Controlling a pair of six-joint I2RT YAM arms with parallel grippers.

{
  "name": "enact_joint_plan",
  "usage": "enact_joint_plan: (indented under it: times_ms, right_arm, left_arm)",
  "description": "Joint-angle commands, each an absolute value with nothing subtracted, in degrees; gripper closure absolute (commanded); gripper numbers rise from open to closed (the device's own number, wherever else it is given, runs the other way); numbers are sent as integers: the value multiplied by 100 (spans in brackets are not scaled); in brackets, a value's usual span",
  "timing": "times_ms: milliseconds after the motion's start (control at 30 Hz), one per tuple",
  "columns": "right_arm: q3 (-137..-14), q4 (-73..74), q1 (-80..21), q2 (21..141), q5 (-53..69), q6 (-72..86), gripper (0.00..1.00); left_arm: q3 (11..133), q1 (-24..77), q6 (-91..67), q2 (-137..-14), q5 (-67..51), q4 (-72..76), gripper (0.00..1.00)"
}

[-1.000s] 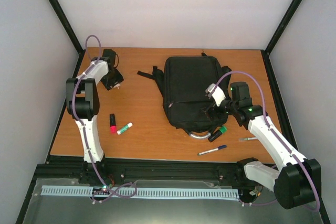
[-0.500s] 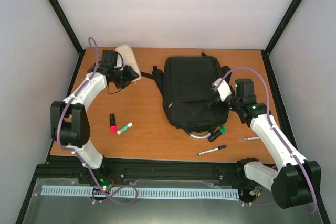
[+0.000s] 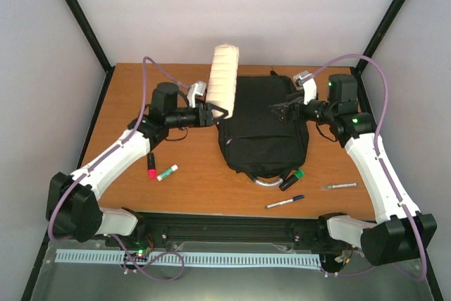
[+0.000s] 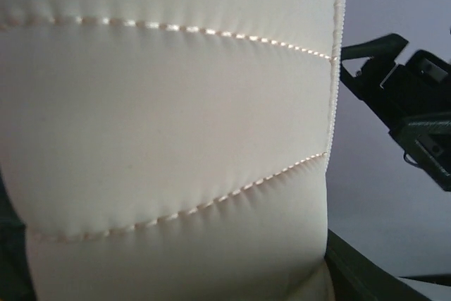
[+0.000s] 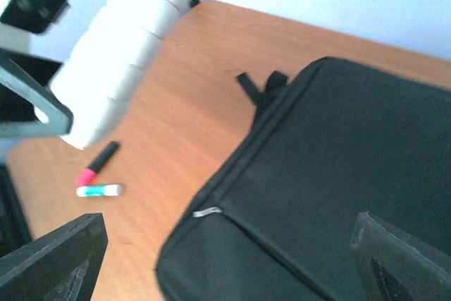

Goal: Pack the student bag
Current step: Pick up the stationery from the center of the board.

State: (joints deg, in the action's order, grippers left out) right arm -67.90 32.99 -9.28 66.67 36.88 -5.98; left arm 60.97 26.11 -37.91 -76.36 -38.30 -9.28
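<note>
Top view: black fabric student bag (image 3: 262, 125), roughly rectangular, flat on wooden table (image 3: 190, 195). Left gripper (image 3: 210, 113) clamped on quilted cream pouch (image 3: 222, 75), raised beside bag's left edge. Right gripper (image 3: 280, 107) above bag's far right corner, jaws wide apart.
Left wrist: padded cream panels, stitched seams, filling view.
Right wrist: bag's smooth black cloth below and between spread jaws.

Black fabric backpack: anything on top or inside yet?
Nothing rests on the black fabric backpack; it looks closed, so its inside is hidden. The left gripper holds the cream quilted pouch up beside it.
</note>
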Motion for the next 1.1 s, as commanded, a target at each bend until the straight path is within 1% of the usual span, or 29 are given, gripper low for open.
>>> enact_joint_plan:
  times_ms: [0, 133, 300, 400, 500, 600, 833, 933, 967, 1033, 1067]
  right_arm:
    - [-6923, 3258, -897, 6932, 4749, 447, 3]
    - [-7149, 3064, -951, 7298, 4978, 783, 3]
    - [-7415, 2638, -1143, 7646, 5392, 1224, 3]
    - [-7486, 2431, -1325, 7732, 5293, 1412, 4]
    - [-7705, 2560, -1585, 7910, 5062, 1405, 7]
    - [-7775, 2597, -1651, 7992, 4781, 1424, 16]
    - [-7529, 2652, -1652, 7844, 4338, 1072, 48]
    - [-7356, 2611, -1632, 7764, 4283, 951, 60]
    - [-7309, 2598, -1628, 7738, 4274, 931, 61]
    - [-7248, 2565, -1574, 7697, 4271, 894, 63]
    - [-7229, 2554, -1525, 7687, 4271, 876, 64]
  left_arm:
    - [5777, 3033, -4044, -7527, -3799, 235, 45]
    - [5697, 3426, -4199, -7623, -3513, 680, 45]
    - [5886, 3804, -4306, -7875, -3170, 823, 44]
    - [6103, 4031, -4351, -8057, -3066, 817, 44]
    - [6334, 4289, -4222, -8191, -2847, 648, 44]
    - [6485, 4453, -4139, -8286, -2675, 501, 42]
    - [6537, 4491, -3982, -8418, -2537, 291, 38]
    - [6618, 4491, -3818, -8522, -2559, 68, 31]
    - [6630, 4491, -3762, -8550, -2563, -18, 29]
    - [6630, 4491, -3649, -8583, -2552, -158, 19]
    - [6627, 4491, -3593, -8585, -2523, -239, 16]
